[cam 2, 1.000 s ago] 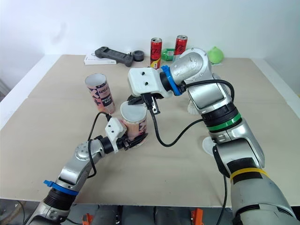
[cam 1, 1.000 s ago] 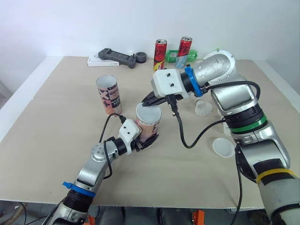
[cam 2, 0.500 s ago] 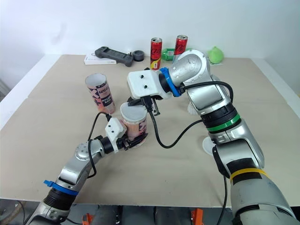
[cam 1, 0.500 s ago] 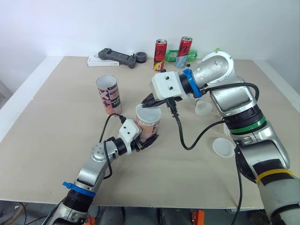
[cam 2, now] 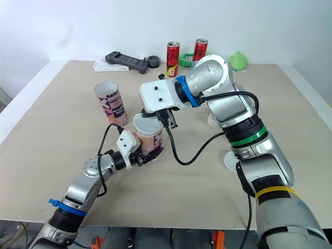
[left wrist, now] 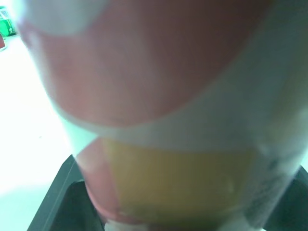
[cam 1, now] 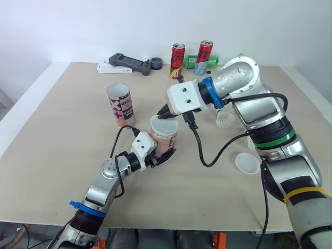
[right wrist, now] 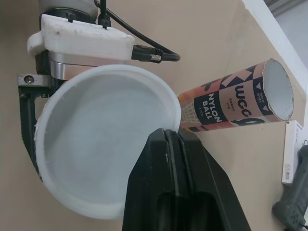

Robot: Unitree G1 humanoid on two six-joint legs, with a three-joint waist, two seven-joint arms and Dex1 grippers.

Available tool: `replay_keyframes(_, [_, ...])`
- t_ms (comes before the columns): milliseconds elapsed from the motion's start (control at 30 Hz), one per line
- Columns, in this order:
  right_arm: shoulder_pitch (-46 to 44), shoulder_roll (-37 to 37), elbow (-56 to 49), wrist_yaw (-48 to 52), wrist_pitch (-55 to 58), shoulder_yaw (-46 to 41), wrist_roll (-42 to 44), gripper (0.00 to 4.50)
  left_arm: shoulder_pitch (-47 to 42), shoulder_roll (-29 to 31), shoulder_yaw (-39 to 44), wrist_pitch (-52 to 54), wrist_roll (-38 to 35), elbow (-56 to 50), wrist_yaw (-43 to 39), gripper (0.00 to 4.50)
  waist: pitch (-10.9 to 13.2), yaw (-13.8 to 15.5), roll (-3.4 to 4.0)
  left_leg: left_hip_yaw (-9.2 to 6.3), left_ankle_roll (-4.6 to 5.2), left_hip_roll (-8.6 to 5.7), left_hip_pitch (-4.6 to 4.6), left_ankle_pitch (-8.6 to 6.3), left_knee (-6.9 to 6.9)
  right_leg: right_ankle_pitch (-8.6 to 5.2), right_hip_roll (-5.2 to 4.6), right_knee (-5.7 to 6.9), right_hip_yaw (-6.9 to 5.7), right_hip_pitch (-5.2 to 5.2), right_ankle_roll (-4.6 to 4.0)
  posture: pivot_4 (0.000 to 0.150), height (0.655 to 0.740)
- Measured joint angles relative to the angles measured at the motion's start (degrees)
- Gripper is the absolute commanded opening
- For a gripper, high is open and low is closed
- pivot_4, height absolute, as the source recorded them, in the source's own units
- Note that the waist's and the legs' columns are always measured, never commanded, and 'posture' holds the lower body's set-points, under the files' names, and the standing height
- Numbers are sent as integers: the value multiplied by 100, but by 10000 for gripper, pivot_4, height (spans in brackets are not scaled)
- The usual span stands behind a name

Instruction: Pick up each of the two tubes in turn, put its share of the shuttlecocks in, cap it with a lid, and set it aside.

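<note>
Bench (cam 1: 62, 155): the task's things are at its middle and right, and unrelated items along its far edge.

Right gripper (cam 1: 165, 111): it is being shown just above the near tube, with its jaws drawn narrow and pressed on the rim of the white lid.

Left gripper (cam 1: 160, 157): its jaws are being shown closed on the lower wall of the near tube, with one black finger on each side in the left wrist view.

Black controller (cam 1: 129, 64) and two red cans (cam 1: 177, 60): these are being shown at the far edge, well apart from the work.

Near tube (cam 1: 166, 139): it is being held upright at the bench's middle.

Far tube (cam 1: 120, 105): it is being shown upright and uncapped, to the left of the near tube and apart from it.

White lid (right wrist: 103, 144): it is being held on the mouth of the near tube.

Spare lid (cam 1: 247, 163): it is being shown flat on the bench at the right.

Shuttlecock (cam 1: 224, 120): it is being shown on the bench beyond the spare lid.
</note>
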Motion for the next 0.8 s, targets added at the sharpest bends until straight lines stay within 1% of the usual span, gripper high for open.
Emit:
replay_keyframes(67, [-34, 30, 62, -41, -35, -44, 2, 24179, -1, -1, 2, 1, -1, 2, 0, 30347, 0, -3, 0, 0, 0, 0, 4, 0, 0, 0, 0, 0, 0, 1, -1, 1500, 7400])
replay_keyframes(133, [-66, 65, 144, -67, -42, -87, 14, 31487, -2, -3, 3, 2, -1, 5, 2, 30347, 0, -5, 0, 1, 0, 1, 8, 0, 0, 1, 0, 0, -1, 0, -2, 1500, 7400])
replay_keyframes(200, [-121, 98, 245, -124, -24, -135, 67, 40702, -3, -4, 4, 3, -1, 6, 3, 30347, 0, -8, 0, 2, 0, 2, 9, 0, 0, 2, 0, 0, -1, 0, -4, 1500, 7400])
replay_keyframes(233, [-156, 102, 287, -133, -13, -149, 97, 43971, -3, -4, 4, 3, -1, 6, 3, 30347, 0, -8, 0, 2, 0, 2, 9, 0, -1, 1, -1, 0, -1, 0, -4, 1500, 7400])
replay_keyframes(367, [-214, 105, 420, -112, 104, -179, 259, 43971, -9, -6, 4, 4, -1, 4, 3, 30347, 2, -8, -2, 4, 0, 2, 6, 0, -3, 1, -3, 0, -1, 0, -5, 1500, 7400])
replay_keyframes(467, [-251, 92, 574, -81, 251, -318, 465, 35074, -14, -14, 3, 4, -1, 6, 3, 30347, 3, -7, -3, 4, 0, 1, 3, 0, -6, 3, -3, 0, -1, -1, -7, 1500, 7400])
replay_keyframes(500, [-317, 52, 600, -2, 352, -385, 601, 28627, -15, -17, 2, 4, -1, 10, 2, 30347, 4, -7, -2, 4, 0, 0, 2, 0, -10, 5, -4, 0, -1, -2, -10, 1500, 7400])
replay_keyframes(533, [-378, 11, 602, 54, 429, -439, 695, 24070, -19, -20, 2, 4, -1, 14, 2, 30347, 4, -8, -2, 3, 0, 0, 2, 0, -11, 6, -4, 0, -1, -2, -12, 1500, 7400])
replay_keyframes(567, [-406, -2, 602, 97, 473, -496, 743, 21474, -21, -23, 1, 4, -1, 17, 2, 30347, 4, -7, -3, 3, 0, 0, 2, 0, -13, 6, -4, 0, -1, -2, -12, 1500, 7400])
replay_keyframes(600, [-438, -24, 597, 166, 580, -567, 856, 16862, -26, -28, 1, 4, -1, 27, 2, 30347, 4, -7, -3, 3, 0, 0, 2, 0, -15, 6, -4, 0, -1, -3, -12, 1500, 7400])
replay_keyframes(633, [-449, -46, 589, 223, 664, -596, 931, 13978, -32, -33, 1, 4, 0, 34, 2, 30347, 4, -8, -3, 2, 0, 0, 3, 0, -16, 6, -4, 0, -2, -3, -13, 1500, 7400])
replay_keyframes(667, [-432, -84, 557, 316, 822, -598, 1044, 7276, -42, -41, 2, 4, 0, 46, 2, 30347, 4, -8, -3, 2, 0, -1, 3, 0, -17, 4, -4, 0, -2, -4, -13, 1500, 7400])
replay_keyframes(700, [-392, -89, 533, 365, 902, -597, 1088, 5961, -58, -47, 2, 4, 0, 52, 2, 30347, 4, -10, -3, 2, 0, -1, 3, 0, -17, 4, -4, 0, -2, -4, -12, 1500, 7400])
replay_keyframes(733, [-304, -97, 446, 383, 973, -594, 1130, 600, -67, -58, 1, 4, 0, 60, 2, 30347, 3, -8, -4, 0, 0, -1, 3, 0, -18, 2, -3, 0, -3, -3, -8, 1500, 7400])
replay_keyframes(800, [-17, -80, 264, 395, 1069, -512, 1174, 600, -81, -75, 1, 3, 2, 83, 2, 30347, 3, -9, -5, 0, 0, -3, 3, 0, -18, -2, -4, 0, -3, -2, -2, 1500, 7400])
